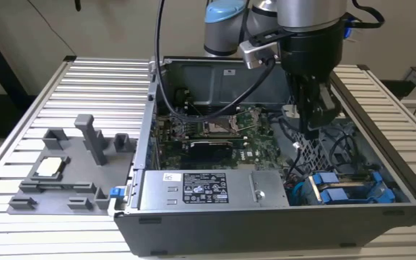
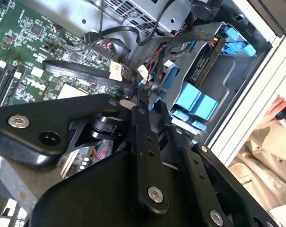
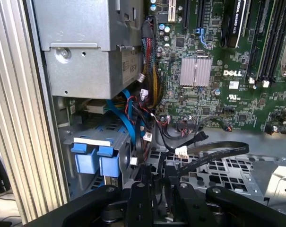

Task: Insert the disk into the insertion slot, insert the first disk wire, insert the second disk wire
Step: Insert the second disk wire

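Observation:
The disk (image 1: 332, 190) sits in the insertion slot (image 1: 381, 194) at the case's front corner on the exterior view's right, its blue end tabs (image 3: 95, 158) facing up. The tabs (image 2: 195, 105) also appear in the second wrist view. My gripper (image 1: 313, 129) hangs inside the case just behind the slot, over the perforated cage. Its fingers (image 2: 142, 101) stand close together at the end of a flat black disk wire (image 2: 81, 72). That wire (image 3: 218, 152) curves in from the motherboard side to the fingertips. Thin red and black wires crowd the same spot.
The open computer case (image 1: 280, 227) lies on a ribbed metal table (image 1: 99, 81). A power supply (image 1: 208, 189) and motherboard (image 1: 215, 130) fill its middle, next to a perforated cage (image 3: 223, 172). A grey fixture (image 1: 63, 168) stands at the exterior view's left. A person's hand (image 2: 277, 113) is outside the case.

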You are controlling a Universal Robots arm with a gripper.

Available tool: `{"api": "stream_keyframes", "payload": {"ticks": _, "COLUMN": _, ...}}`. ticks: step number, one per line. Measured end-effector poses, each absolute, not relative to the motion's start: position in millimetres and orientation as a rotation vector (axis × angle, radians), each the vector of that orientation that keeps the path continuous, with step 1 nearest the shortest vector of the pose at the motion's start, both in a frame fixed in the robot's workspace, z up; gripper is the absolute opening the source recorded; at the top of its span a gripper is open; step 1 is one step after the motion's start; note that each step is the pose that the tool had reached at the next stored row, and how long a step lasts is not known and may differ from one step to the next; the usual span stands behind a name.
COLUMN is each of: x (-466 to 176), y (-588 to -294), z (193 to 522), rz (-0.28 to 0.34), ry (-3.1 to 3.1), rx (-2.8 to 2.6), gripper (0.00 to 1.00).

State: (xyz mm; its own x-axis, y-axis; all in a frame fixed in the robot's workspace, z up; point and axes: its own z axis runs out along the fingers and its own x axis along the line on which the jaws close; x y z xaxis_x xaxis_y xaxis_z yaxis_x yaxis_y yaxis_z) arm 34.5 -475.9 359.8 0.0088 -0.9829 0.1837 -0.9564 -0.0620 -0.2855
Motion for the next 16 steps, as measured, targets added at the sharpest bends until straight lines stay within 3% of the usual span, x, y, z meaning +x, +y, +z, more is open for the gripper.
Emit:
{"api": "stream_keyframes", "payload": {"ticks": 10, "x": 34.5, "y": -474.0, "z": 359.1, "rz": -0.531, "ry": 2.098, "rx": -2.181, "gripper": 0.26}}
{"api": "stream_keyframes", "payload": {"ticks": 14, "x": 34.5, "y": -473.9, "z": 359.0, "rz": -0.533, "ry": 2.099, "rx": -2.182, "gripper": 0.11}}
{"api": "stream_keyframes", "payload": {"ticks": 16, "x": 34.5, "y": -473.9, "z": 358.9, "rz": -0.535, "ry": 2.099, "rx": -2.183, "gripper": 0.11}}
